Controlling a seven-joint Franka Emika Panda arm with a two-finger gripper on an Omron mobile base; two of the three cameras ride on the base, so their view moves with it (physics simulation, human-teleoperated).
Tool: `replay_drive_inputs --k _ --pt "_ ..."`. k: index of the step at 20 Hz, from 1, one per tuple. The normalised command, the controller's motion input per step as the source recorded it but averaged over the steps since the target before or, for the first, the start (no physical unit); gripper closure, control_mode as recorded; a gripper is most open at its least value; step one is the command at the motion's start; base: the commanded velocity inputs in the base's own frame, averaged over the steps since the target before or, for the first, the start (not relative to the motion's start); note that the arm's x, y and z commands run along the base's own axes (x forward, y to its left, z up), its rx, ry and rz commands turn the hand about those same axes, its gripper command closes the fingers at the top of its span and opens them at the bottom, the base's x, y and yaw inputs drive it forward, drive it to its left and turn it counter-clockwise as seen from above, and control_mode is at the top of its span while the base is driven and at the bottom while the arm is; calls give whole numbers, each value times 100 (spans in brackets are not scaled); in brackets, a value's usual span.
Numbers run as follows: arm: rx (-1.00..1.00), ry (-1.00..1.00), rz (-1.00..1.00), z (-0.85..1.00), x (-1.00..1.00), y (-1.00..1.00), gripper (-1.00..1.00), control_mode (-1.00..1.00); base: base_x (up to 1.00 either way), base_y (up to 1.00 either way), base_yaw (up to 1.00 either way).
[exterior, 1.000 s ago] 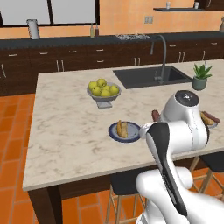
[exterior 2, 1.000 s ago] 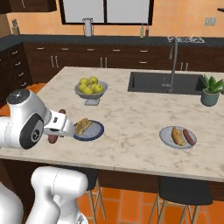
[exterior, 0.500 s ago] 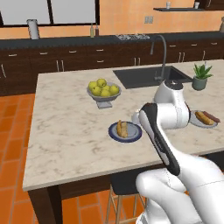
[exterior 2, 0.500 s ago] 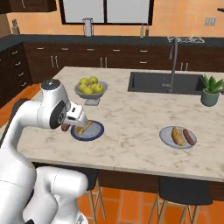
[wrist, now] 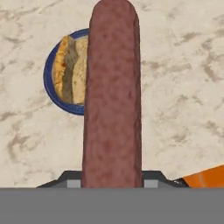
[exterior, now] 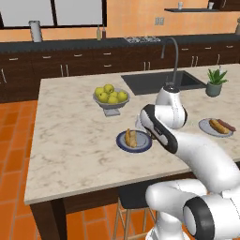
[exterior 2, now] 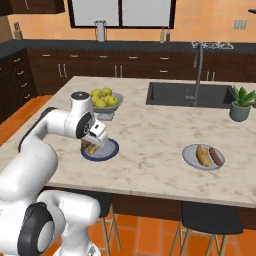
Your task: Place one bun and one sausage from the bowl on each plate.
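My gripper (wrist: 112, 181) is shut on a reddish-brown sausage (wrist: 113, 96), which runs straight up the hand view. Below it lies the dark-blue-rimmed plate (wrist: 48, 83) with a golden bun (wrist: 72, 70) on it. From the right base view the gripper (exterior 2: 90, 145) hangs just over the far edge of this plate (exterior 2: 107, 152), the sausage (exterior 2: 85, 144) dark beneath the hand. In the left base view the arm hides the hand beside the plate (exterior: 123, 143) and bun (exterior: 131, 138). The pale plate (exterior 2: 190, 157) carries a bun (exterior 2: 202, 155) and a sausage (exterior 2: 216, 156). The bowl is in view.
A grey footed bowl of apples (exterior 2: 104, 100) stands just behind the blue-rimmed plate. The sink (exterior 2: 192, 94) with its faucet and a potted plant (exterior 2: 241, 102) are at the back right. The counter's front edge lies close below the plate.
The arm has swung in toward the blue-rimmed plate, carrying the sausage from beside the counter's edge to just over the plate. Plates and buns have not moved.
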Motion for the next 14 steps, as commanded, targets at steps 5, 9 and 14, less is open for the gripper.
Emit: replay_drive_inputs --k 5,9,14 --pt "3 12 -1 -43 61 -9 100 -100 0 0 0" --pt "0 0 0 -29 58 7 100 -100 0 0 0" --pt "0 0 0 -41 40 2 100 -100 0 0 0"
